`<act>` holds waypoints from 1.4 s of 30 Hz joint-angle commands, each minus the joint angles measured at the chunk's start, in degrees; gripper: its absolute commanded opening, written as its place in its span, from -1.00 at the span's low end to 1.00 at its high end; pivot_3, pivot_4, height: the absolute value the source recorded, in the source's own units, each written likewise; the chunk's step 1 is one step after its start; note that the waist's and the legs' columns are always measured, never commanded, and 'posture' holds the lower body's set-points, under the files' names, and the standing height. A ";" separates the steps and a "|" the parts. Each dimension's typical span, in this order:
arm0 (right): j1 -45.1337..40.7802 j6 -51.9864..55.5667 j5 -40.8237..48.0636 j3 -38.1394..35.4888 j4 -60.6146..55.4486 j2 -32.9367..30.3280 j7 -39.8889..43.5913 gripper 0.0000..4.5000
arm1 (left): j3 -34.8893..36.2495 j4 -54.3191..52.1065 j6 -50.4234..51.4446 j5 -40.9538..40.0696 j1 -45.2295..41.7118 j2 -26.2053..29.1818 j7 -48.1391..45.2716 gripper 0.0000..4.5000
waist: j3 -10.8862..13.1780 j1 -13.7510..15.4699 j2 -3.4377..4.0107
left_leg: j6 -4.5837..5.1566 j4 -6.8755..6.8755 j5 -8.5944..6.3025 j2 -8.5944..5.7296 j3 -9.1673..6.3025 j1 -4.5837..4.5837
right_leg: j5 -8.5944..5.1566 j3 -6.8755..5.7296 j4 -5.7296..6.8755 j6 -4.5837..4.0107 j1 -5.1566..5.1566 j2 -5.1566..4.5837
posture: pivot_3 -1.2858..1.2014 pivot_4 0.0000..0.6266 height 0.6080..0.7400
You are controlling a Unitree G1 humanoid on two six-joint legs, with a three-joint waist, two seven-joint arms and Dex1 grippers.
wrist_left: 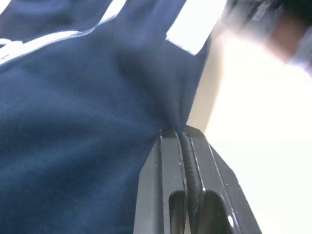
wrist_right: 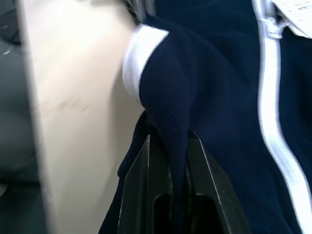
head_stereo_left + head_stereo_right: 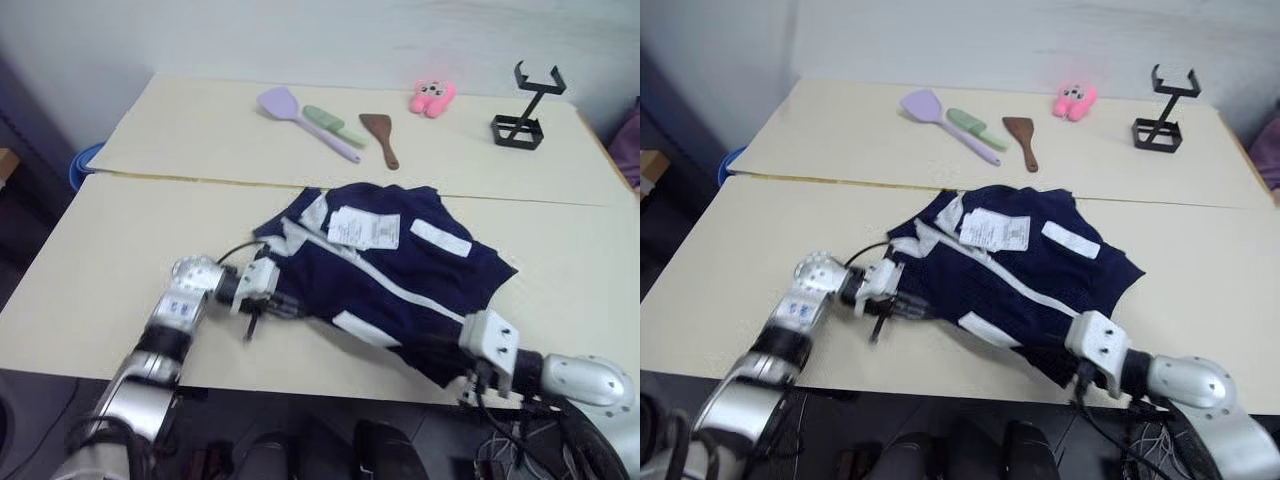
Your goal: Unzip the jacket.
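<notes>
The navy jacket [image 3: 400, 275] lies crumpled on the near half of the table, with its white zipper line [image 3: 395, 285] running diagonally and a white paper tag [image 3: 365, 228] near the collar. My left gripper [image 3: 278, 304] is at the jacket's left edge, shut on a fold of the navy fabric [image 1: 181, 132]. My right gripper [image 3: 468, 368] is at the jacket's lower right corner by the table's front edge, shut on a ridge of navy fabric [image 2: 171, 139] next to a white strip [image 2: 134, 58].
On the far table half lie a purple spatula [image 3: 285, 103], a green brush [image 3: 335, 123], a brown spatula [image 3: 380, 135], a pink plush toy [image 3: 433, 97] and a black wire stand [image 3: 528, 110]. A seam [image 3: 200, 180] joins the two table halves.
</notes>
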 commanded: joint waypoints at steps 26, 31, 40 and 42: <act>-8.14 -12.76 3.47 -9.52 6.94 -4.99 6.87 1.00 | 10.79 -23.89 23.53 -13.60 5.37 10.58 17.30 0.98 | -0.01 1.31 0.34 | -0.20 0.00 -0.08 0.09 -0.63 0.56 | -0.08 0.06 -0.52 -0.15 0.91 -0.13 | 0.03 -0.52 1.00; -30.22 -26.99 -16.79 10.69 25.45 0.48 3.91 1.00 | 1.66 -11.61 9.94 -2.06 -2.49 2.42 17.21 0.98 | -0.02 1.34 0.33 | -0.20 -0.04 -0.02 -0.11 -0.35 0.30 | -0.07 -0.25 -0.19 -0.14 0.54 0.02 | 0.03 -0.52 1.00; -45.00 -44.15 -25.77 21.95 43.35 7.45 1.20 1.00 | -2.04 1.20 0.97 6.34 -5.49 -5.45 21.96 0.98 | 0.00 1.16 0.31 | -0.13 -0.01 -0.01 -0.09 -0.32 0.11 | -0.05 -0.35 -0.21 -0.08 0.40 0.04 | 0.03 -0.52 1.00; -46.48 -45.84 -26.21 23.15 44.64 9.08 0.55 1.00 | -1.84 1.59 1.69 7.34 -4.99 -6.26 24.13 0.98 | 0.00 1.12 0.31 | -0.13 0.01 0.03 -0.05 -0.31 0.15 | -0.04 -0.32 -0.16 -0.07 0.41 0.03 | 0.03 -0.52 1.00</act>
